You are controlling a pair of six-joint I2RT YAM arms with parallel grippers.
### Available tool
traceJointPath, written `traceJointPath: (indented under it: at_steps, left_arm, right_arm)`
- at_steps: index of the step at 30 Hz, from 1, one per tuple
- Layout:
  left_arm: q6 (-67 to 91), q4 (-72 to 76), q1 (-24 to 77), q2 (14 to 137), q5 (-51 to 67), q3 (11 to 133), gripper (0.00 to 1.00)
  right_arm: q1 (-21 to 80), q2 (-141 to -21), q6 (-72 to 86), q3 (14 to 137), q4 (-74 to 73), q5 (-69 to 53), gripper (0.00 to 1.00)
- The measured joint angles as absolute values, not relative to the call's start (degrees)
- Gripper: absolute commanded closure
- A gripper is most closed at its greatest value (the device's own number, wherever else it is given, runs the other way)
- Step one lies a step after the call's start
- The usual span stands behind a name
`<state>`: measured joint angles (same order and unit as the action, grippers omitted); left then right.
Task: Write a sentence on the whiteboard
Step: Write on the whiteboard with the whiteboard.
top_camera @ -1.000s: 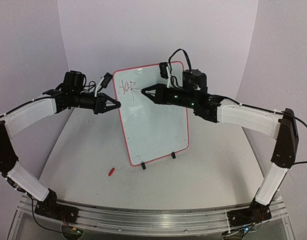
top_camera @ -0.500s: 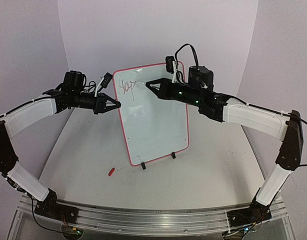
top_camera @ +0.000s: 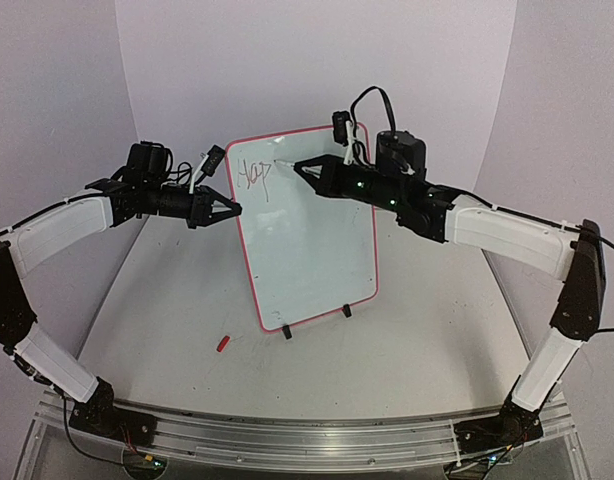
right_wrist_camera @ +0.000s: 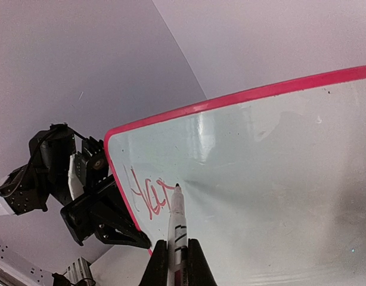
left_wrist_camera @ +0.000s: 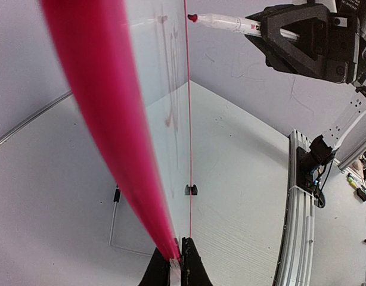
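Observation:
The whiteboard stands upright on the table, glossy white with a red-pink rim. My left gripper is shut on its left edge, pinching the rim between its fingertips. My right gripper is shut on a slim red-and-white marker. The marker's tip is held slightly off the board near its top left, just right of the sentence. The sentence is only a few reddish letters.
A small red cap lies on the table in front of the board's left corner. Black clips of the wire stand hold the board's bottom edge. Walls close in behind and on both sides.
My right gripper has moved the marker up and slightly right along the board, from the foot of the last letter to its top. The left gripper and the board have stayed put.

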<state>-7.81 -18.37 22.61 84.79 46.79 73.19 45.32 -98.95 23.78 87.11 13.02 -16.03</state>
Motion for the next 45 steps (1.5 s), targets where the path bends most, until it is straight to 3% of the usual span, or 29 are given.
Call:
traceJointPath:
  at_steps: [15, 29, 45]
  left_arm:
    - [-7.9, -18.4, 22.7, 84.8, 46.8, 73.2, 1.0]
    - [-7.8, -18.4, 22.8, 84.7, 46.5, 73.2, 1.0]
    - [-8.2, -18.4, 23.3, 84.4, 46.5, 73.2, 1.0]
  right_arm:
    - [45.3, -99.2, 23.5, 86.9, 11.4, -14.4, 1.0]
    - [45.4, -95.8, 24.5, 78.4, 8.8, -14.8, 1.0]
    - [45.4, -93.8, 23.6, 81.1, 10.1, -15.4, 1.0]
